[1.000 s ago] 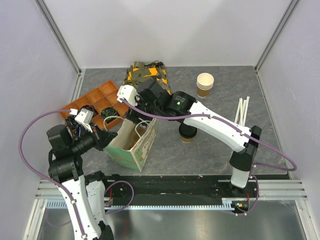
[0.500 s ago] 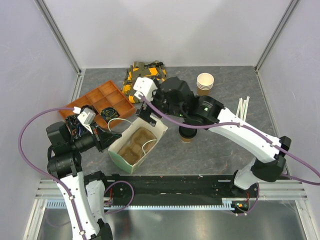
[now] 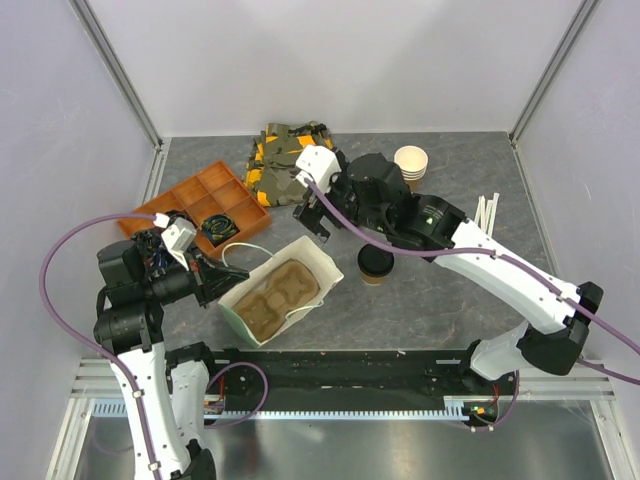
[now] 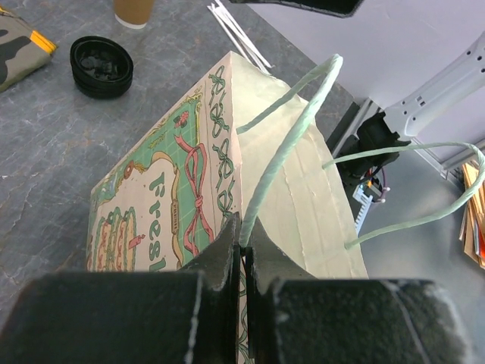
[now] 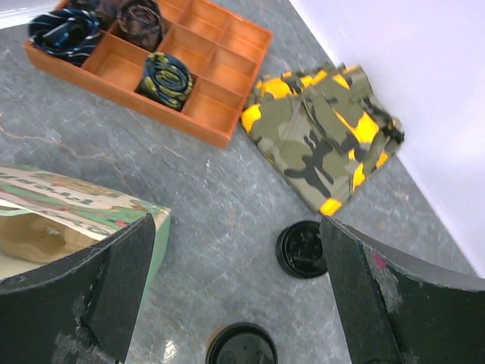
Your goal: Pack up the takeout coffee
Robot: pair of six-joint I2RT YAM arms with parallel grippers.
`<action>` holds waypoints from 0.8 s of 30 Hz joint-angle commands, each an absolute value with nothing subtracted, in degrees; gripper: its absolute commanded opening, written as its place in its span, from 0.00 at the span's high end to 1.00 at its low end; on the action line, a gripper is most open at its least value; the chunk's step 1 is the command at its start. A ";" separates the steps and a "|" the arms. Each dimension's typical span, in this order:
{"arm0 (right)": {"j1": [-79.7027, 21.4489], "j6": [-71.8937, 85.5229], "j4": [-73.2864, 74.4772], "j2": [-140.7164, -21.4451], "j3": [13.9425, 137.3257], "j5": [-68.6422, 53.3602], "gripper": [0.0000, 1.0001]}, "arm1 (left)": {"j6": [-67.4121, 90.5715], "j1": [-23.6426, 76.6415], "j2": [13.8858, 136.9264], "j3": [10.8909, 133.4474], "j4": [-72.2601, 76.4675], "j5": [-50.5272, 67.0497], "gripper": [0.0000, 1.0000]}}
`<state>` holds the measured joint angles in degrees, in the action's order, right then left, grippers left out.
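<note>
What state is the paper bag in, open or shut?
Open. In the top view the bag gapes wide, showing a brown tray inside; the left gripper pinches its handle.

upright black-lidded kraft coffee cup [image 3: 376, 263]

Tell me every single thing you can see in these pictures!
paper bag: one, green and cream print, standing open near the left arm
cardboard insert: one, brown, inside the bag
bag handle: two, pale green, on the bag's rim
takeout coffee: one, brown with black lid, upright right of the bag
loose lids: one stack, black, beside the camouflage cloth
paper cups: one stack, cream, at the back
tray: one, orange, back left
rolled ties: three, dark patterns, in tray compartments
camouflage cloth: one, green and yellow, at the back
sticks: several, white, far right
left gripper: black, pinching one handle
right gripper: black, open, empty, above the table
</note>
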<state>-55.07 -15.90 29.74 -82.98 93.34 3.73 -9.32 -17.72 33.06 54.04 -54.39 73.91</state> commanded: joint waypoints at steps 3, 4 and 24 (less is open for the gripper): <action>-49.49 -7.23 35.92 -83.31 97.89 2.38 0.02 | -9.58 -17.31 35.15 54.58 -54.93 71.11 0.98; -48.35 -5.90 37.51 -84.10 98.95 1.76 0.02 | -9.49 -17.23 35.33 54.58 -54.93 70.93 0.98; -37.00 -18.63 56.34 -90.88 82.62 3.96 0.02 | -12.30 -17.23 32.96 55.36 -57.30 70.84 0.98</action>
<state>-37.01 -15.27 57.08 -89.62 83.20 2.50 -9.34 -17.50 33.36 54.04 -55.29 70.50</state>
